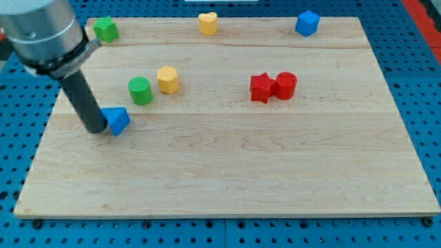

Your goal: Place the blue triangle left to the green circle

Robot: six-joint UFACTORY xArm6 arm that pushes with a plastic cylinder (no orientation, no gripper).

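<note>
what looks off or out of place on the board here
Nothing looks damaged or spilled. The green star, yellow heart and blue cube sit right at the board's top edge. My tip touches the blue triangle.

Blue triangular block sits at frame's left-centre on the wooden board, touching my tip on its left. Green cylinder just above-right of it; yellow hexagonal block beside that. Red star touches red cylinder, right of centre. Along the top edge: green block left, yellow heart middle, blue block right.
</note>
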